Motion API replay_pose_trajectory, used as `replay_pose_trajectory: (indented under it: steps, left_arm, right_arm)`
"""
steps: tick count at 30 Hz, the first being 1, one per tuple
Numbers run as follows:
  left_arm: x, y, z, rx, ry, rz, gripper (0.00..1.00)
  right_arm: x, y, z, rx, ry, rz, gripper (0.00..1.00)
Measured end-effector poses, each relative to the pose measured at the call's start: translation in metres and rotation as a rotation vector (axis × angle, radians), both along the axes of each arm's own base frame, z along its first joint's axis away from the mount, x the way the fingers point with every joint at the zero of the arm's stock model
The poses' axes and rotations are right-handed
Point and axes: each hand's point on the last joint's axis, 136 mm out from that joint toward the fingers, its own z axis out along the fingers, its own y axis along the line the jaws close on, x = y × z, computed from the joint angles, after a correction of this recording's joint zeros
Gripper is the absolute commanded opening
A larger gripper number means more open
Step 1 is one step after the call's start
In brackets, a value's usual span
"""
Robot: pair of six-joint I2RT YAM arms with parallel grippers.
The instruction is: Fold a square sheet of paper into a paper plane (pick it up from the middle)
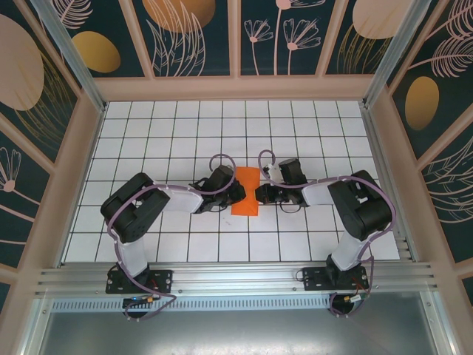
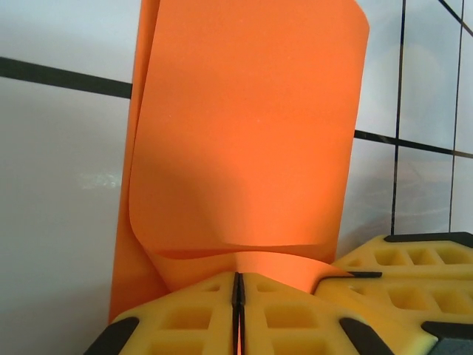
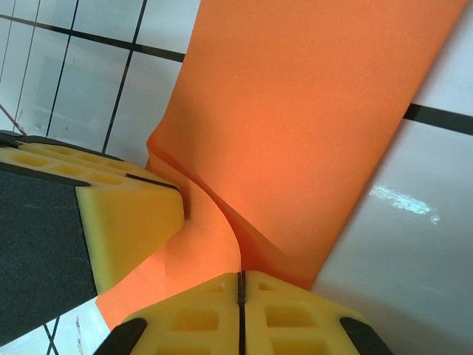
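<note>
The left gripper point(image 2: 238, 279) and right gripper point(image 3: 241, 276) each clamp shut on opposite edges of the orange sheet of paper point(image 1: 245, 189), doubled over on the gridded tabletop point(image 1: 185, 126).

Square sheet of paper point(image 2: 244, 133): thin orange paper, matt and smooth, unprinted, bending in soft curves. Left gripper point(image 2: 237, 285) and right gripper point(image 3: 241, 285): fingers point(image 2: 192, 318) faced in a yellow, matt, foam-like material moulded with square recesses, with black rubbery corners. Table point(image 1: 185, 133): white tiles, glossy enough to carry highlights, with dark joints. Rail point(image 1: 236, 279): bare brushed metal. Arm casings point(image 1: 140, 207): black plastic with a dull sheen, the white segments smooth
</note>
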Motion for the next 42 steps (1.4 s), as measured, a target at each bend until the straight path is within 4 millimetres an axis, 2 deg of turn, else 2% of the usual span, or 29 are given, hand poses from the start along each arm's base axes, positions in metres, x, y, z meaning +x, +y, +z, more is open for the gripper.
replay_pose_trajectory:
  steps: [9, 18, 24, 30, 37, 42]
  left_arm:
    - [0.001, 0.002, 0.004, 0.006, -0.004, 0.004, 0.14]
    - [0.02, -0.003, 0.029, -0.023, -0.059, 0.006, 0.14]
    - [0.019, -0.002, 0.02, -0.011, -0.046, 0.006, 0.14]
    - [0.013, 0.002, 0.0, 0.018, -0.012, 0.004, 0.14]
    - [0.015, 0.004, 0.001, 0.031, -0.02, 0.005, 0.15]
    - [0.022, 0.009, 0.015, 0.049, -0.051, 0.013, 0.15]
  right_arm:
    - [0.0, 0.0, 0.0, 0.0, 0.0, 0.001, 0.1]
    - [0.0, 0.0, 0.0, 0.001, 0.001, 0.001, 0.1]
    - [0.0, 0.001, 0.0, 0.001, 0.0, 0.001, 0.1]
    - [0.001, 0.001, 0.0, 0.001, 0.001, 0.002, 0.1]
    - [0.001, 0.001, 0.0, 0.001, 0.001, 0.002, 0.11]
    - [0.001, 0.001, 0.0, 0.001, 0.001, 0.002, 0.11]
